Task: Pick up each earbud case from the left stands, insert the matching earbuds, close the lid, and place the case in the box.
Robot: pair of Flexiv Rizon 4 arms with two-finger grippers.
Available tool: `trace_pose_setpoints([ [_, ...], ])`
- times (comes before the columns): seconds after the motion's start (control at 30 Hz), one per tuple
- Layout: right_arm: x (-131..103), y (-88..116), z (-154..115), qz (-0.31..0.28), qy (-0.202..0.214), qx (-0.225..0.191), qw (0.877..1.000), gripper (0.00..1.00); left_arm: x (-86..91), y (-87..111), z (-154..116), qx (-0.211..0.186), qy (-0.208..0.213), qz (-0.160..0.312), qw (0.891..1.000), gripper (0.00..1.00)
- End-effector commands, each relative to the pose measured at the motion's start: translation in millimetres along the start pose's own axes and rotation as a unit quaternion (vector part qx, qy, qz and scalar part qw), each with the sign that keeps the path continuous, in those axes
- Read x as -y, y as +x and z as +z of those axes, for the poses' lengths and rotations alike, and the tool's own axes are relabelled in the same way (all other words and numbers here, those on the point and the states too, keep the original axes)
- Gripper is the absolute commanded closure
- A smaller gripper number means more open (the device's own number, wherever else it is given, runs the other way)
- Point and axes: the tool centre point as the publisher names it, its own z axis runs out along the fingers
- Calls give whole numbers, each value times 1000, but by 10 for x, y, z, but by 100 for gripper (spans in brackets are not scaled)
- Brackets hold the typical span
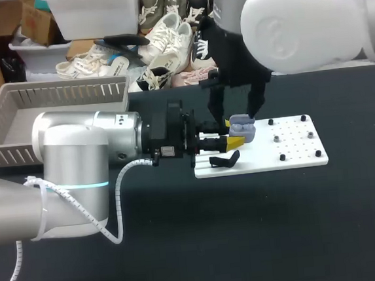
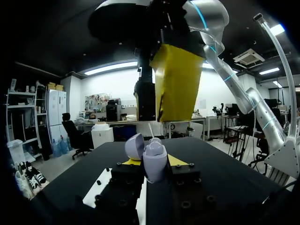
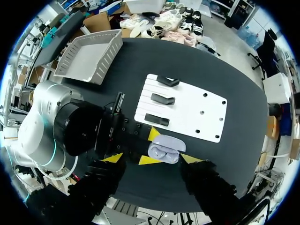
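black table, a grey box (image 1: 52, 94) at its far left. the left gripper (image 1: 234, 131) comes in from the left, jaws clamped on the lilac case (image 1: 246, 132), whose lid is open. the case hangs over the near-left edge of the white board (image 1: 297, 158), beside the black stands (image 3: 162, 99). the right gripper (image 3: 152, 158) hovers just above the case, jaws spread wide and clear of it.

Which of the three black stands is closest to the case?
The end stand, farthest from the basket; the case, held in the left gripper, is just beyond it.
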Motion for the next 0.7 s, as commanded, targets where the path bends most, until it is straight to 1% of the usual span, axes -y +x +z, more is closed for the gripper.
trace_pose_setpoints([
  [0.03,99,90,-191,21,2,29,999,0,14,0,-1,1,-2,1,1000,100],
  [0.1,180,19,-202,43,10,34,998,0,14,0,-1,1,-2,1,1000,100],
  [0.17,258,-54,-184,64,10,32,997,0,14,0,-1,1,-2,1,1000,100],
  [0.23,339,-132,-143,86,13,26,996,0,14,0,-1,1,-2,1,1000,100],
  [0.4,552,-328,-2,137,37,17,990,0,14,0,-1,1,-2,1,1000,100],
  [0.57,704,-445,117,163,46,7,986,0,14,0,-1,1,-2,1,1000,100],
  [0.7,785,-456,245,175,50,-11,983,0,14,0,-1,1,-2,1,1000,100],
])
